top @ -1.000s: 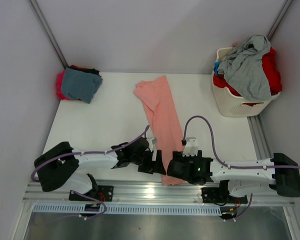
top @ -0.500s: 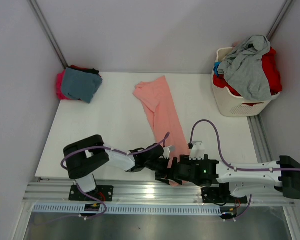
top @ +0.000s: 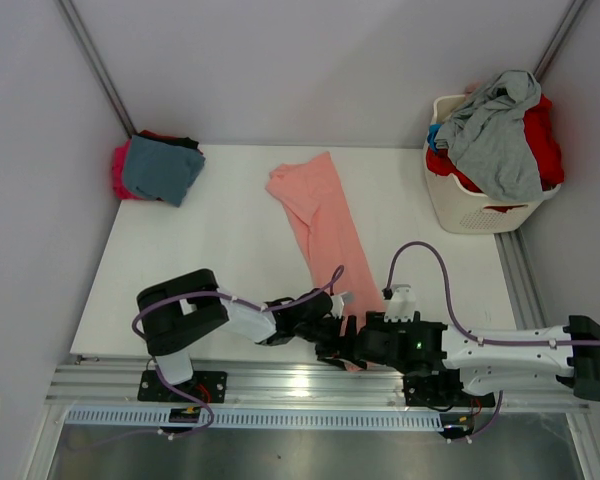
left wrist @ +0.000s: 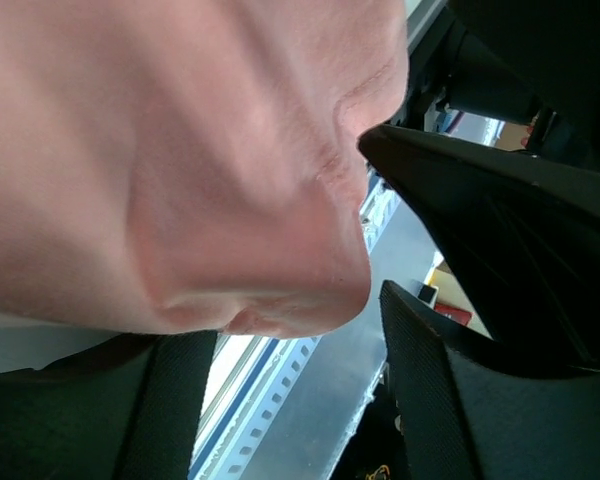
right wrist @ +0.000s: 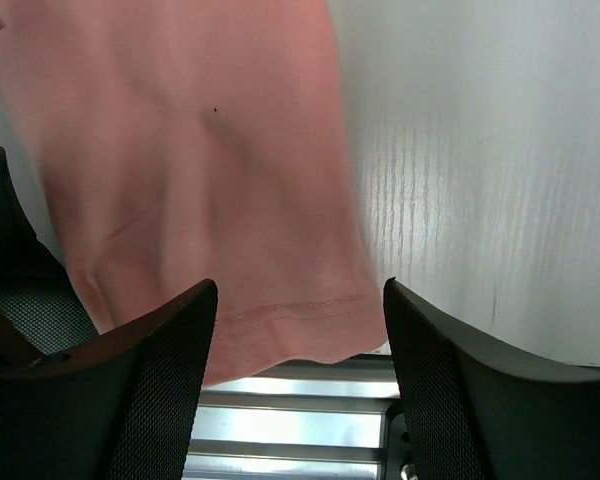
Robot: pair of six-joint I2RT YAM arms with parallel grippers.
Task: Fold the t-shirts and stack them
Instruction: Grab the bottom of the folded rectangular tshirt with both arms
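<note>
The salmon-pink t-shirt [top: 320, 225] lies as a long narrow strip from the table's back edge to its near edge. Both grippers sit at its near hem. My left gripper [top: 328, 333] is open; in the left wrist view [left wrist: 300, 400] a bulge of pink cloth [left wrist: 180, 170] hangs just above the gap between its fingers. My right gripper [top: 356, 345] is open; in the right wrist view [right wrist: 300, 375] the stitched pink hem [right wrist: 290, 315] lies between its fingers [right wrist: 150, 390] at the table's edge. Neither grips the cloth.
A stack of folded shirts, teal [top: 160, 168] over magenta [top: 120, 172] and black, sits at the back left. A white slotted basket [top: 470, 210] at the back right holds grey [top: 495, 135] and red [top: 542, 140] shirts. A metal rail [top: 280, 385] runs along the near edge.
Both arms have drawn back to the table's near edge and closed in on the pink shirt's near hem. The left arm has folded back on itself. The hem has shifted slightly.
</note>
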